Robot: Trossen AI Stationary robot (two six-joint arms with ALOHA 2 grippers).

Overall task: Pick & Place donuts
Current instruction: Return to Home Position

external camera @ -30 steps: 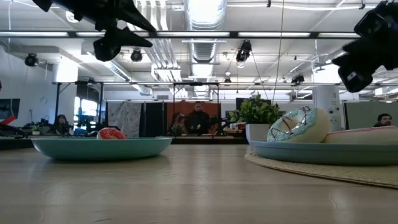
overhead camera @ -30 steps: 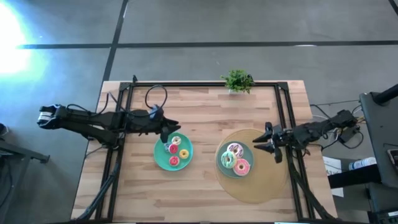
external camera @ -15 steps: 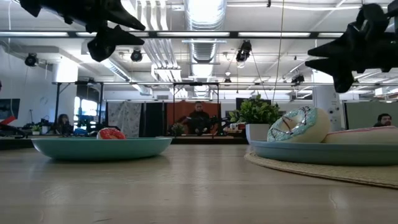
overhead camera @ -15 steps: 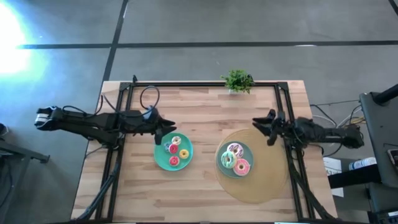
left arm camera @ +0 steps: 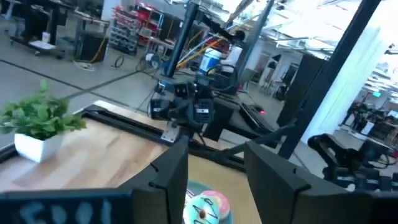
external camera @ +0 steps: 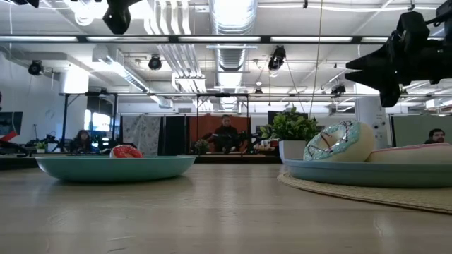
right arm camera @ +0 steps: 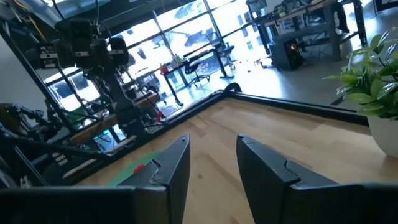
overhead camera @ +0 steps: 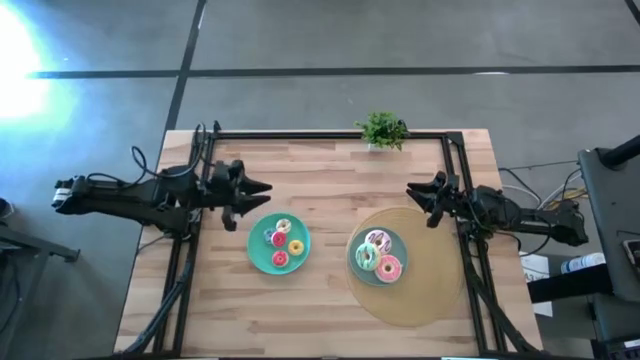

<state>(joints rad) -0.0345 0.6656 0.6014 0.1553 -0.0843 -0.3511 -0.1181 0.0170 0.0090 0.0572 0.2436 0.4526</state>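
Several small donuts lie flat on the left teal plate (overhead camera: 278, 246), among them a red one (external camera: 126, 151). Three more, white-pink (overhead camera: 376, 240), green (overhead camera: 365, 258) and pink (overhead camera: 388, 268), lie on the right teal plate (overhead camera: 352, 262), which sits on a round beige mat (overhead camera: 425, 290). My left gripper (overhead camera: 250, 195) hovers open beyond the left plate's far-left rim, pointing right. My right gripper (overhead camera: 418, 200) hovers open over the mat's far edge, pointing left. Each wrist view shows its gripper's fingers apart with nothing between them, left (left arm camera: 214, 162) and right (right arm camera: 211, 149).
A small potted plant (overhead camera: 382, 130) stands at the table's far edge. A black metal frame (overhead camera: 330, 135) runs along the far, left and right sides. Bare wood lies between the two plates and along the near edge. People sit in the room behind the table (external camera: 226, 134).
My left gripper has drawn back from over the left plate toward the table's left and far side, rising. My right gripper has moved from beside the right plate toward the far edge and levelled out. The donuts and plates have stayed put.
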